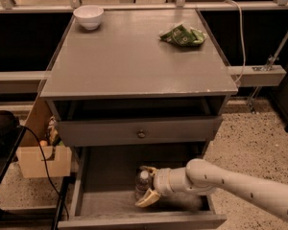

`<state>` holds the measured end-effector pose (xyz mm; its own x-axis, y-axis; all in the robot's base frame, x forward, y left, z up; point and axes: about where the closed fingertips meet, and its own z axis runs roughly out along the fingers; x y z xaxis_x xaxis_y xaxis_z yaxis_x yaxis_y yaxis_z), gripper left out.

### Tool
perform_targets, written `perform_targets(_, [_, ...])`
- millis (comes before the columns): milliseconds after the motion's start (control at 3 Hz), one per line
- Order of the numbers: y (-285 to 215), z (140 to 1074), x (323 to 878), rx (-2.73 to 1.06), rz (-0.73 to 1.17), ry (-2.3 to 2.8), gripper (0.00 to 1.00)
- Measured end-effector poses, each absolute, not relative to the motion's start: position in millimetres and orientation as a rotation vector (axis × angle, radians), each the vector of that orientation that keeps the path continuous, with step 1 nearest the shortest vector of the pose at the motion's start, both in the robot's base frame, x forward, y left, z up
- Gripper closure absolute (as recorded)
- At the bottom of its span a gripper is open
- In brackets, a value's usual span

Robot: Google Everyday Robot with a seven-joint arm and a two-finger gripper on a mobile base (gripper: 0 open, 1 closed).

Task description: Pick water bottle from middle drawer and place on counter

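My hand (148, 186) sits btm ctr of frame inside the open middle drawer (103, 178), right at the upright water bottle (142, 181), arm angled in low from frame right, prob to clear the drawer front (139, 131) above; can't tell if it's gripping yet.

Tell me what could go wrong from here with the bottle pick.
1. The gripper is at the upright water bottle in the middle drawer; a sideways nudge could tip it.
2. The drawer front with the knob sits just above, so lifting straight up may hit it.
3. On the counter, keep off the bowl and green packet.
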<state>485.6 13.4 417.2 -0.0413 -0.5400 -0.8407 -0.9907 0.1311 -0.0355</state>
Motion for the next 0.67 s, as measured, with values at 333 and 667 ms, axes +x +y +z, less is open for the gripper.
perform_targets(333, [15.0,416.7,487.2,-1.496,0.783,1.681,0.48])
perform_targets(667, [15.1,416.6,487.2,-1.496,0.783,1.681,0.51])
